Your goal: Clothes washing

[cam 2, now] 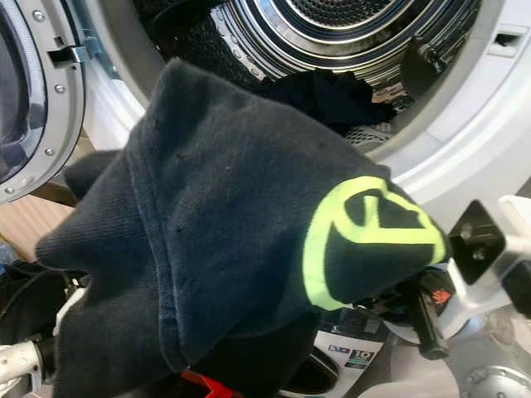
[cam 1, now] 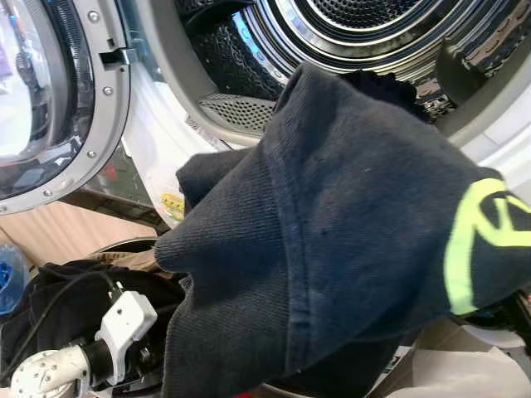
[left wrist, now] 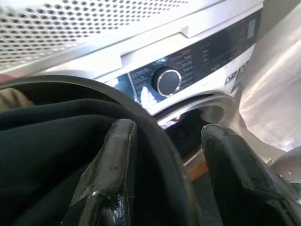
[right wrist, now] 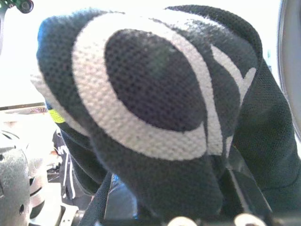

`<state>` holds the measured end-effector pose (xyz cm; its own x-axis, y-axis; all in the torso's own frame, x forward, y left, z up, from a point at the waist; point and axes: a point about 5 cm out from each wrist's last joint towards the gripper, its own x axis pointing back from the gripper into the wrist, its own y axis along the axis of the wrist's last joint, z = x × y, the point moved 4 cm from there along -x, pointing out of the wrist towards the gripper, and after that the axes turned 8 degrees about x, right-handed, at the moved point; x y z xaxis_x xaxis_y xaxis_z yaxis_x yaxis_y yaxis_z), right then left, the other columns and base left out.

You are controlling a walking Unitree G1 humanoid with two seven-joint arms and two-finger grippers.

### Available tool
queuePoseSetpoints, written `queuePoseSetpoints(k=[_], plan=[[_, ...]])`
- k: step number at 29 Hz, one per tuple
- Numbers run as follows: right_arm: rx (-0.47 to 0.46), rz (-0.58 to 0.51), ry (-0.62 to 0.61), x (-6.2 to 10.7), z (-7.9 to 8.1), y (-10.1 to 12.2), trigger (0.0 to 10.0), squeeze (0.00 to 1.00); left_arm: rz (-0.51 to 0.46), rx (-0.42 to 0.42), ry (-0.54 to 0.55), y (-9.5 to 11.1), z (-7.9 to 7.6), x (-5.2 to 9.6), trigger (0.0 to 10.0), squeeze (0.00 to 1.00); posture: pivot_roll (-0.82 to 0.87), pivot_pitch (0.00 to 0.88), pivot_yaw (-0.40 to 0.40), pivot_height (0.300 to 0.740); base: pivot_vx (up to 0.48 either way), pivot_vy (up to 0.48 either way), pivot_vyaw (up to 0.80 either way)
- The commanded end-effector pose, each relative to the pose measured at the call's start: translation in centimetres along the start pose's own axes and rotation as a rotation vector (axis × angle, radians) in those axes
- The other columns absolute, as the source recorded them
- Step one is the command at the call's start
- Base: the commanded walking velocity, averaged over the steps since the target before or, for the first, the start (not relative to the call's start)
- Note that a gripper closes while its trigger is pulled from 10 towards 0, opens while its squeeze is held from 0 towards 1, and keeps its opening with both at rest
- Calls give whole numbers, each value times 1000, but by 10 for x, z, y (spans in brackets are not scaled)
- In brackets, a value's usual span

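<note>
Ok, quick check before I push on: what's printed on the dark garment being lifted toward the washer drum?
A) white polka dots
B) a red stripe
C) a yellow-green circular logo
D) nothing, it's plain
C: the dark garment, held up in front of the open drum, carries a yellow-green circular logo near its right end, seen in both eye views.

A yellow-green ringed emblem (cam 2: 369, 232), a circle around a letter-like shape, stood on the dark garment (cam 2: 232, 224) draped over the right end effector. Below that end effector a small label (cam 2: 358, 356) bore the number 10. Print around the washing machine's dial (left wrist: 168, 81), beyond the left end effector, was too small to read.
</note>
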<state>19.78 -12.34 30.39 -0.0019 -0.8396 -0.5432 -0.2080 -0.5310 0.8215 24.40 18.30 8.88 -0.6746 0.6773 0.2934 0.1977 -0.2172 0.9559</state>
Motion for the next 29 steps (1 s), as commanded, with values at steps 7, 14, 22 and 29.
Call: queuePoseSetpoints(k=[7, 14, 22, 29], plan=[[80, -91, -5, -31, -20, 22, 0, 0, 1, 8, 30, -6, 1, -7, 10000, 0, 24, 74, 19, 740, 0, 0, 0], [74, -142, -24, -65, -50, 10, 0, 0, -6, -3, 41, -9, 0, -14, 10000, 0, 30, 68, 18, 740, 0, 0, 0], [111, -250, -51, -101, -72, 18, 0, 0, -28, -17, 57, -8, 1, -18, 10000, 0, 28, 63, 16, 740, 0, 0, 0], [236, -232, -210, -129, -113, 27, 0, 0, -36, -34, 68, -8, 1, -26, 10000, 0, 20, 50, 9, 740, 0, 0, 0]])
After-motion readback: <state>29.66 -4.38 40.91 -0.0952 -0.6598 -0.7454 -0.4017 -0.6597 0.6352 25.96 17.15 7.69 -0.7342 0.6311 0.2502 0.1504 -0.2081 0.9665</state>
